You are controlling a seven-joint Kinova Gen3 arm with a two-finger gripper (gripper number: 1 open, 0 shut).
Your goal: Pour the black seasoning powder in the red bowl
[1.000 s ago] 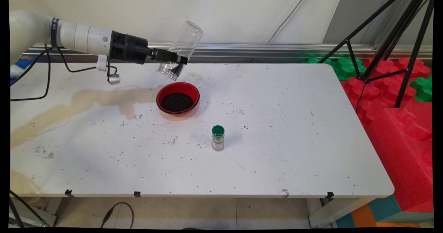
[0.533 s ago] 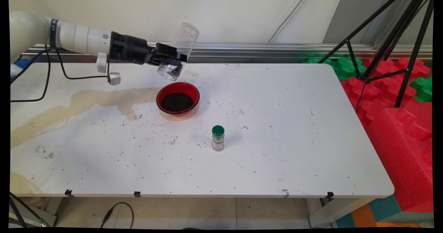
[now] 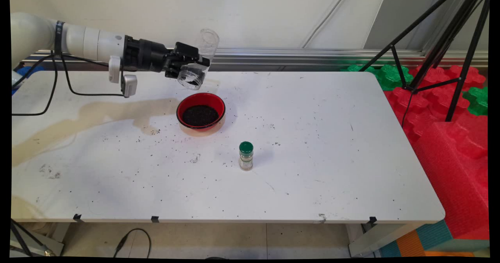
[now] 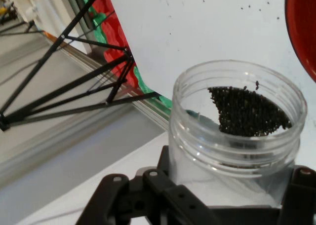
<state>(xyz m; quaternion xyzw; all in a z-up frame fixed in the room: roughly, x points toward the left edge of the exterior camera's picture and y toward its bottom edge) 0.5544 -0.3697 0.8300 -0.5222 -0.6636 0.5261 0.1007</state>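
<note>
In the main view we saw the gripper (image 3: 190, 68) clamped on a clear plastic jar (image 3: 198, 59), held in the air beyond the far rim of a red bowl (image 3: 200, 111) of dark grains. The jar's long axis was tilted, its open mouth pointing down toward the near-left and its base up toward the wall. A green-capped spice bottle (image 3: 246, 156) stood upright nearer us on the white table (image 3: 332, 157). In the hand view we saw the jar (image 4: 236, 131) squeezed between the fingers (image 4: 302, 195), its threaded mouth facing the camera, with dark grains (image 4: 248, 111) lying against its inner wall and the bowl's rim (image 4: 300, 30) at the right edge.
</note>
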